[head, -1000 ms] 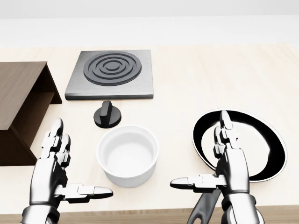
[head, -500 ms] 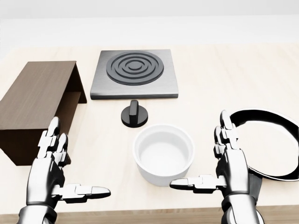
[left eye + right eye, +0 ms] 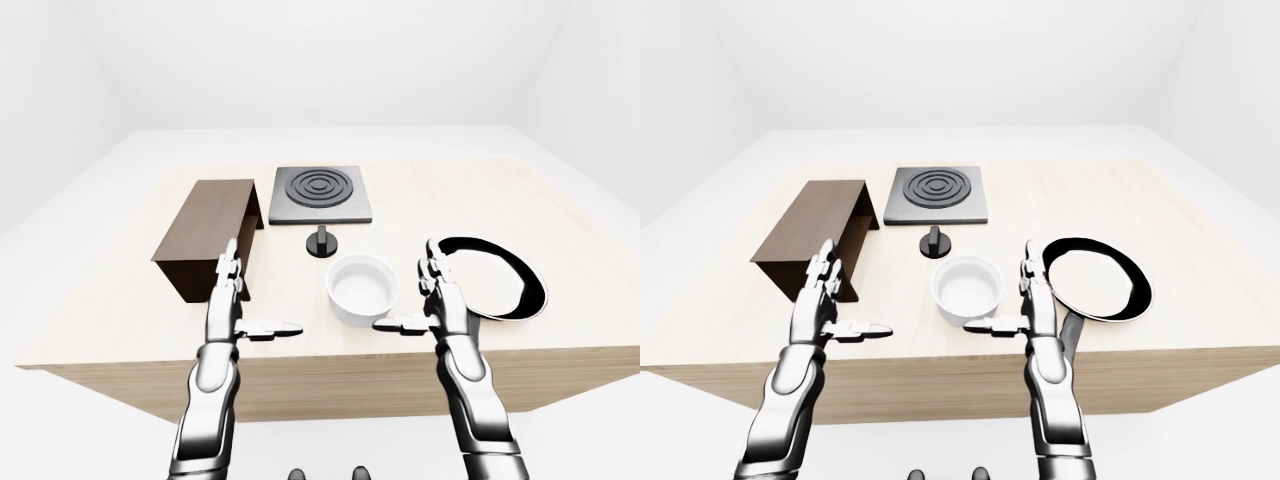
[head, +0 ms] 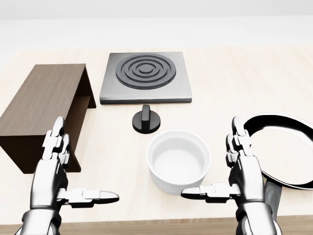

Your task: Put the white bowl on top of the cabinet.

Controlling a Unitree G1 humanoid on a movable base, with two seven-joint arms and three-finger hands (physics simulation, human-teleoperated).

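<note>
Head view: we look down on a pale wooden surface (image 4: pixel 244 73) where the white bowl (image 4: pixel 179 160) sits empty and upright near the bottom edge, between our two raised hands. The left robot hand (image 4: pixel 61 171) and right robot hand (image 4: pixel 237 169) are both spread — fingers up, thumbs pointing inward, holding nothing — a stance we judge fit for closing on the bowl from both sides. The brown cabinet (image 4: pixel 44 110), its flat top bare, stands at the left, apart from the bowl. A black knob (image 4: pixel 145 120) lies just above the bowl, below the hotplate (image 4: pixel 145 76); a black frying pan (image 4: pixel 286 149) rests at the right, behind the right hand.
</note>
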